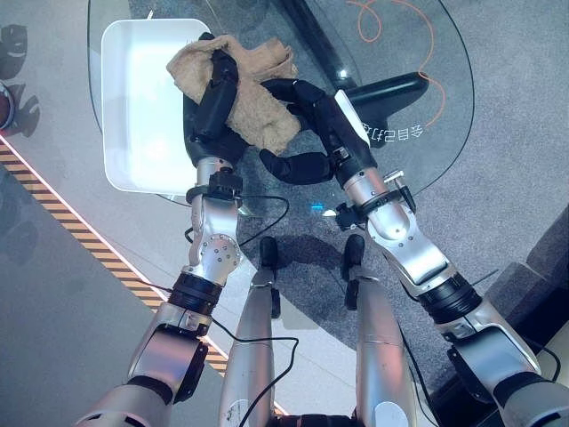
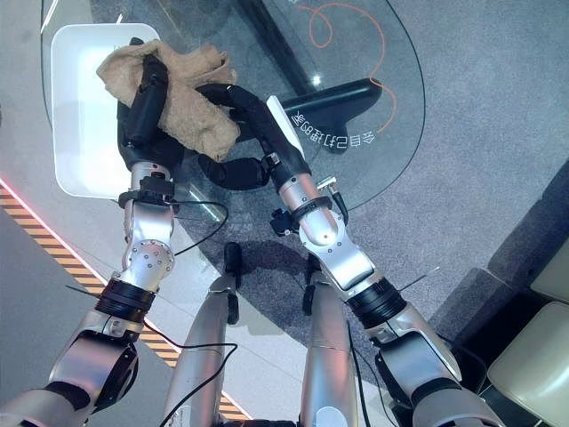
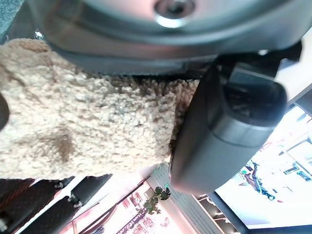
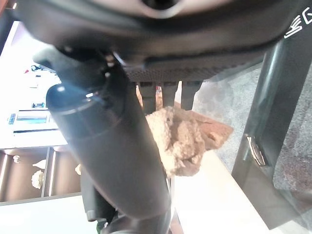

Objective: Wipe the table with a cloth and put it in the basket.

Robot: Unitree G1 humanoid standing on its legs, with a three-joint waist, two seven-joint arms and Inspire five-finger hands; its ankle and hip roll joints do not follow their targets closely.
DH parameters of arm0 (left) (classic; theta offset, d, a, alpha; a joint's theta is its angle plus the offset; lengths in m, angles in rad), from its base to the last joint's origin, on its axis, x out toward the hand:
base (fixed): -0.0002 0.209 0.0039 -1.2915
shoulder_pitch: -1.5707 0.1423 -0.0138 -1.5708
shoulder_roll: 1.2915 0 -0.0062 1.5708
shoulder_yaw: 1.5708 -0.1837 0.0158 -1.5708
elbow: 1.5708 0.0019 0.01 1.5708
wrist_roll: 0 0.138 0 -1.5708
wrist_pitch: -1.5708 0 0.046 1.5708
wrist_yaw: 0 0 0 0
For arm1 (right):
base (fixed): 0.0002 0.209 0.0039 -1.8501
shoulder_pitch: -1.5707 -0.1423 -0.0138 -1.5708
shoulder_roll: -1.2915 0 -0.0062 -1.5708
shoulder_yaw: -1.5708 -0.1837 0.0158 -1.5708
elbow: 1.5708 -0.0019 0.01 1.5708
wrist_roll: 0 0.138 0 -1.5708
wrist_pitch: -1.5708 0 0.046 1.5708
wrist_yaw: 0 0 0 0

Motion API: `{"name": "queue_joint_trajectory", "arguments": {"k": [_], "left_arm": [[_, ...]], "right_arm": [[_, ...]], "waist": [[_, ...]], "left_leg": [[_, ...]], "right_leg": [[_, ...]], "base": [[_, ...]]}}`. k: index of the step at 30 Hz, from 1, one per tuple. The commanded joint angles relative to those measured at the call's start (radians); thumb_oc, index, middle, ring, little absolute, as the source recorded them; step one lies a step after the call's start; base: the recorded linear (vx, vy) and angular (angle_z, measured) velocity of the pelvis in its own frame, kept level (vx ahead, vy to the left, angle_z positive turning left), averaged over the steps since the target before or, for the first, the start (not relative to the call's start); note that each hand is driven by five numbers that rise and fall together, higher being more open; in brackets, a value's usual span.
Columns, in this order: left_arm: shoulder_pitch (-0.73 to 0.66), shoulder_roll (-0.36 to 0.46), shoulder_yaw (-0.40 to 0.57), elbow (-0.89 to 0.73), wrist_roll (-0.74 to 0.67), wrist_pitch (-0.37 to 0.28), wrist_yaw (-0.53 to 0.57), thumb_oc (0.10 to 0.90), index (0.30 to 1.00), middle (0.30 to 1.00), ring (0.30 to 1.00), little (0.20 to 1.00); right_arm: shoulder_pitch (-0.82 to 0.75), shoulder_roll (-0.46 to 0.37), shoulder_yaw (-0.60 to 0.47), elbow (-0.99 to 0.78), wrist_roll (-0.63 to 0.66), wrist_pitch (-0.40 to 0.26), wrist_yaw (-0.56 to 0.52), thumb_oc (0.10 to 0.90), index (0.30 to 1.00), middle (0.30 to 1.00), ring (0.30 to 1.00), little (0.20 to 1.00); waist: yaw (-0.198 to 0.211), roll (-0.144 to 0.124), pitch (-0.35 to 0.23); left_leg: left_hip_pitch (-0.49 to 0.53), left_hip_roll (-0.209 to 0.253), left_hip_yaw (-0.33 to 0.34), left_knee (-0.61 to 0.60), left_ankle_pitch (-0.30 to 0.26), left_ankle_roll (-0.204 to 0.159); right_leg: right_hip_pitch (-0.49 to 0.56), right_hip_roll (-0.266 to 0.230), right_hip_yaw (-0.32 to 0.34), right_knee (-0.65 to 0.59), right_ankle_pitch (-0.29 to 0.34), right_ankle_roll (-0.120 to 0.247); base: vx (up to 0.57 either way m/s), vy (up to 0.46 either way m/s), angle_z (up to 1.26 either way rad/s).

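Observation:
A tan fluffy cloth (image 1: pixel 258 98) hangs bunched over the far right corner of the white basket (image 1: pixel 133 107), which stands on the round glass table (image 1: pixel 427 133). My left hand (image 1: pixel 213 102) is shut on the cloth, its thumb lying across the top; in the left wrist view the cloth (image 3: pixel 87 126) presses against the palm. My right hand (image 1: pixel 324 116) is beside it on the right, open, with fingers reaching to the cloth's edge and the thumb held apart below. The right wrist view shows the cloth (image 4: pixel 183 141) past the straight fingers.
Through the glass I see the table's black base (image 1: pixel 391 89) and the grey carpet, and on the glass an orange printed line. A yellow and black striped line (image 1: pixel 80 236) runs across the floor at the left. A pale chair (image 2: pixel 533 356) stands at the lower right.

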Motion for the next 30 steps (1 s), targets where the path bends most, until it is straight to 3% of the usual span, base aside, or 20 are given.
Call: {"name": "queue_joint_trajectory", "arguments": {"k": [1,21,30], "left_arm": [[-0.134,0.012,0.056,-0.095,0.116,-0.125,-0.034,0.100,0.300,0.300,0.300,0.200],[-0.125,0.042,0.095,-0.057,0.173,-0.189,0.022,0.100,0.300,0.300,0.300,0.200],[-0.124,0.077,0.122,-0.005,0.182,-0.234,0.049,0.100,0.300,0.300,0.300,0.200]], "right_arm": [[-0.137,0.050,-0.078,-0.210,-0.002,-0.158,-0.028,0.800,0.900,0.900,0.900,0.900],[-0.097,-0.011,-0.161,-0.161,-0.094,-0.208,-0.190,0.800,0.900,0.900,0.900,0.900],[-0.057,-0.073,-0.195,-0.038,-0.122,-0.200,-0.308,0.800,0.900,0.900,0.900,0.900]], "waist": [[0.020,-0.002,-0.029],[0.007,-0.001,-0.029],[0.000,0.003,-0.029]], "left_leg": [[0.024,-0.026,0.043,-0.023,-0.008,0.062],[0.023,-0.018,0.048,-0.022,-0.015,0.059],[0.026,-0.014,0.052,-0.020,-0.020,0.056]], "right_leg": [[0.050,0.003,0.017,-0.031,0.011,0.031],[0.045,0.003,0.022,-0.027,0.005,0.032],[0.045,-0.003,0.020,-0.026,0.001,0.034]], "base": [[0.00,0.000,0.00],[0.00,0.000,0.00],[0.00,0.000,0.00]]}}
